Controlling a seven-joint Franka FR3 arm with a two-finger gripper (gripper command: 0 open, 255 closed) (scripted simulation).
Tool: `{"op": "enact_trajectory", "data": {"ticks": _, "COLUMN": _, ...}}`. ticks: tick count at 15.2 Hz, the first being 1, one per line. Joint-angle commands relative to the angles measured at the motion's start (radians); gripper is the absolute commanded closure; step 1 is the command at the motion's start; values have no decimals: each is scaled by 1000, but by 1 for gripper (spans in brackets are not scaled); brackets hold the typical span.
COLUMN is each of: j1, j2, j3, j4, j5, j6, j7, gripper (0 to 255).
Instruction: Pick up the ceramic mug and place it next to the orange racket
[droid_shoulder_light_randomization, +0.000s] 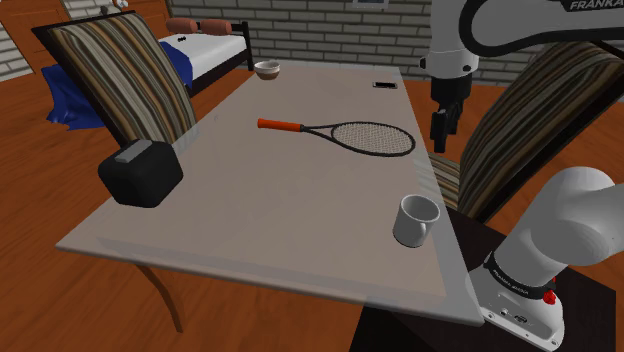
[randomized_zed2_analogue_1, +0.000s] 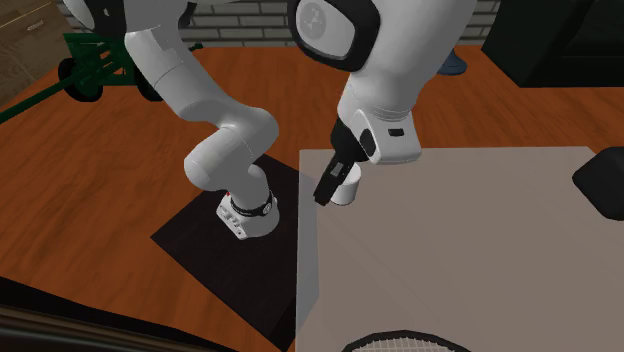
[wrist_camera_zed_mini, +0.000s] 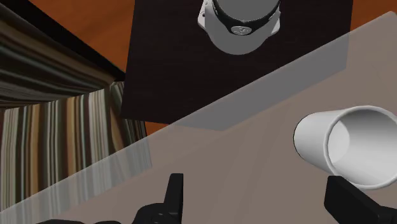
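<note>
A white mug (droid_shoulder_light_randomization: 415, 220) stands upright on the grey table (droid_shoulder_light_randomization: 300, 210) near its edge by the stand, empty. The racket (droid_shoulder_light_randomization: 362, 138), with a black frame and an orange handle (droid_shoulder_light_randomization: 279, 125), lies flat further up the table. My black gripper (droid_shoulder_light_randomization: 440, 128) hangs in the air above the table's edge, between mug and racket, clear of both. In the wrist view its fingers (wrist_camera_zed_mini: 173, 194) stand apart and open with nothing between them; the mug (wrist_camera_zed_mini: 347, 146) lies just ahead of one fingertip. In the second exterior view the gripper (randomized_zed2_analogue_1: 327, 188) partly covers the mug (randomized_zed2_analogue_1: 348, 190).
A black boxy object (droid_shoulder_light_randomization: 140, 172) sits at the table's left edge in the shoulder view. A small bowl (droid_shoulder_light_randomization: 266, 69) and a flat black item (droid_shoulder_light_randomization: 384, 85) lie at the far end. Striped chairs (droid_shoulder_light_randomization: 520, 130) flank the table. The arm's base (droid_shoulder_light_randomization: 525, 285) stands close to the mug.
</note>
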Motion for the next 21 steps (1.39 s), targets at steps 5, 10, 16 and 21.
{"op": "enact_trajectory", "data": {"ticks": 5, "j1": 34, "j2": -141, "j3": 24, "j4": -180, "j5": 95, "j6": 130, "j7": 59, "gripper": 0}}
{"op": "enact_trajectory", "data": {"ticks": 10, "j1": 102, "j2": -300, "j3": 83, "j4": -387, "j5": 231, "j6": 302, "j7": 141, "gripper": 0}}
{"op": "enact_trajectory", "data": {"ticks": 16, "j1": 139, "j2": -329, "j3": 122, "j4": -493, "j5": 292, "j6": 416, "j7": 168, "gripper": 0}}
{"op": "enact_trajectory", "data": {"ticks": 21, "j1": 148, "j2": -313, "j3": 134, "j4": -534, "j5": 307, "j6": 473, "j7": 168, "gripper": 0}}
